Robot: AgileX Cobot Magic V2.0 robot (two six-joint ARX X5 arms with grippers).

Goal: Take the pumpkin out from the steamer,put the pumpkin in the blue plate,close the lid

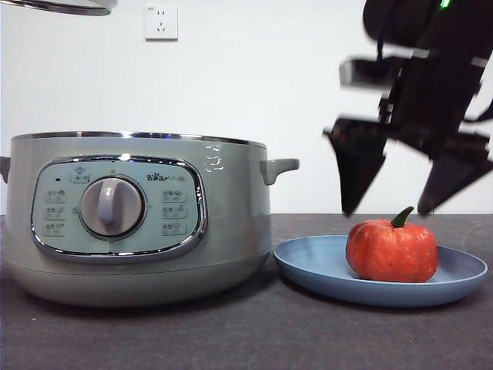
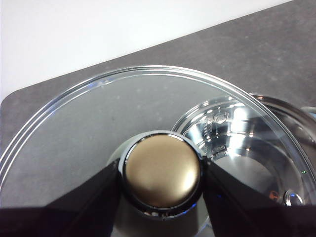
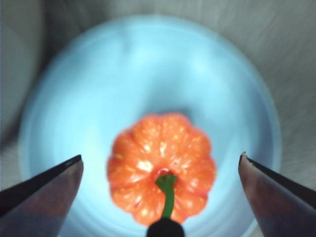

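The orange pumpkin [image 1: 391,250] [image 3: 162,168] sits upright in the blue plate [image 1: 308,266] [image 3: 148,64], stem up. My right gripper [image 1: 400,208] [image 3: 160,160] hangs open just above it, jaws spread wide to either side and touching nothing. The sage-green steamer [image 1: 223,223] stands uncovered to the left of the plate; its shiny bowl [image 2: 237,143] shows below the lid. My left gripper [image 2: 162,170] is shut on the knob [image 2: 162,170] of the glass lid [image 2: 89,128], held high; only a sliver of the lid's rim [image 1: 58,6] shows at the front view's top left.
A dark grey table [image 1: 246,331] carries everything, with a white wall behind and a wall socket [image 1: 160,21] above the steamer. The steamer's side handle [image 1: 279,166] juts toward the plate.
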